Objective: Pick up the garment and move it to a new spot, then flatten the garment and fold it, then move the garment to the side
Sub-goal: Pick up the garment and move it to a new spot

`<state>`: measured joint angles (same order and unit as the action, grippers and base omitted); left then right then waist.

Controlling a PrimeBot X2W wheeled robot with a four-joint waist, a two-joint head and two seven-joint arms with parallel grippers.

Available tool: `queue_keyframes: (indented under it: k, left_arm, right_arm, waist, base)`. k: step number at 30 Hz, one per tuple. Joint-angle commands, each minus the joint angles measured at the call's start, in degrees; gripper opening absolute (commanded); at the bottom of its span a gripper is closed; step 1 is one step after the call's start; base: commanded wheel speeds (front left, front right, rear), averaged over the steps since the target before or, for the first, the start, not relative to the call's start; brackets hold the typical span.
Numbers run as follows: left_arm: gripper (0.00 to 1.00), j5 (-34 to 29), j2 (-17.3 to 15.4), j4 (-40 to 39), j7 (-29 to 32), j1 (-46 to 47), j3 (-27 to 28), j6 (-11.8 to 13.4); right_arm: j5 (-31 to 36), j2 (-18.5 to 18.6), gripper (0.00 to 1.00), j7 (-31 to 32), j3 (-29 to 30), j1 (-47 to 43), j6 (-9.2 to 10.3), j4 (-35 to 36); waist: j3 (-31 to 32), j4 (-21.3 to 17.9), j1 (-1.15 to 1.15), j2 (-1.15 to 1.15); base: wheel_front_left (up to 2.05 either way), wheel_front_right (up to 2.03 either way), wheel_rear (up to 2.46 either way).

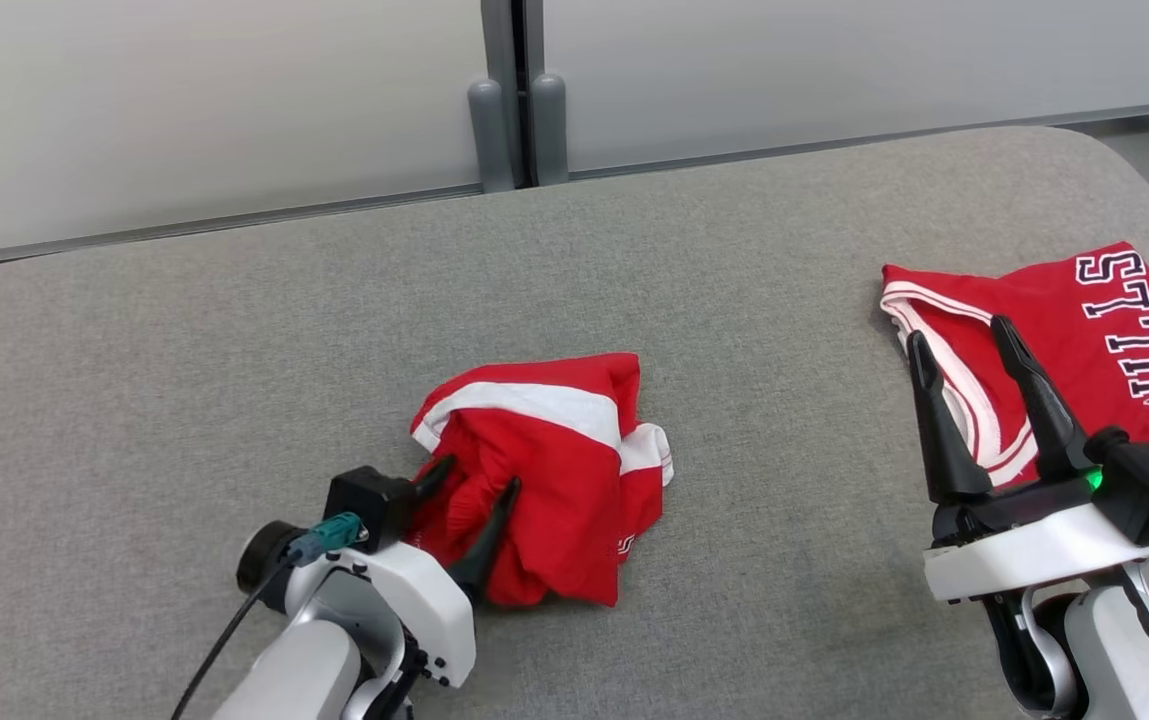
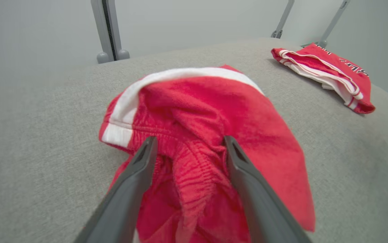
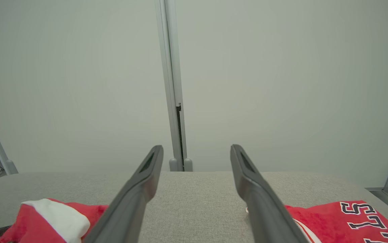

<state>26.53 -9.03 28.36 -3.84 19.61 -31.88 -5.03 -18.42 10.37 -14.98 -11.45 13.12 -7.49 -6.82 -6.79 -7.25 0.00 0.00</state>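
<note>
The garment (image 1: 544, 450) is a crumpled red heap with a broad white stripe, lying mid-table on the grey padded surface. My left gripper (image 1: 482, 474) rests low at its near-left edge, open, with a gathered ridge of red cloth (image 2: 194, 168) between the two fingers. In the left wrist view the fingers straddle that bunch while the garment (image 2: 214, 108) humps up beyond the left gripper (image 2: 189, 140). My right gripper (image 1: 961, 333) hovers open at the right with nothing between its fingers. In the right wrist view the garment (image 3: 52, 216) shows at the lower left of the right gripper (image 3: 196, 148).
A folded red jersey (image 1: 1084, 330) with white trim and "BULLS" lettering lies at the table's right edge, partly under my right gripper; the jersey (image 2: 329, 71) also appears far right in the left wrist view. Pale wall panels with a grey post (image 1: 519, 110) stand behind the grey table (image 1: 234, 350).
</note>
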Motion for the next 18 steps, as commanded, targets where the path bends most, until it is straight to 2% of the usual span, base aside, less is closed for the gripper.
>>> queue_keyframes:
  k: [1, 6, 12, 14, 18]
  left_arm:
    - [1.00, -0.23, -1.02, -0.94, -0.72, 1.21, 0.80, 0.48]
    - [1.00, 0.00, -4.43, -7.84, -1.60, -0.62, 3.59, 3.14]
    - [1.00, 0.90, -9.00, -19.32, -1.24, -6.02, 8.61, 8.71]
    - [1.00, 1.24, -9.51, -21.21, -1.45, -7.37, 9.56, 9.71]
    - [1.00, 1.60, -11.22, -28.19, -2.59, -13.48, 12.67, 13.92]
  right_arm:
    - [0.08, 0.38, 1.00, -0.27, 0.35, -0.75, -0.02, -0.23]
    - [0.08, 0.63, 1.00, -0.27, 0.79, -1.44, -0.02, 0.03]
    - [-0.16, 0.73, 1.00, -0.27, 0.95, -3.45, -0.02, 0.04]
    - [-0.24, 0.76, 1.00, -0.27, 0.89, -3.96, -0.02, -0.05]
    - [-0.65, 0.52, 1.00, -0.27, 1.21, -5.94, -0.02, 0.34]
  waist:
    - [0.92, 1.00, 0.00, 0.00]
    - [2.56, 2.79, 0.00, 0.00]
    - [5.28, 4.76, 0.00, 0.00]
    - [5.82, 4.99, 0.00, 0.00]
    - [6.81, 5.63, 0.00, 0.00]
  base:
    - [0.00, 0.00, 0.00]
    - [0.00, 0.00, 0.00]
    - [0.00, 0.00, 0.00]
    - [0.00, 0.00, 0.00]
    - [0.00, 0.00, 0.00]
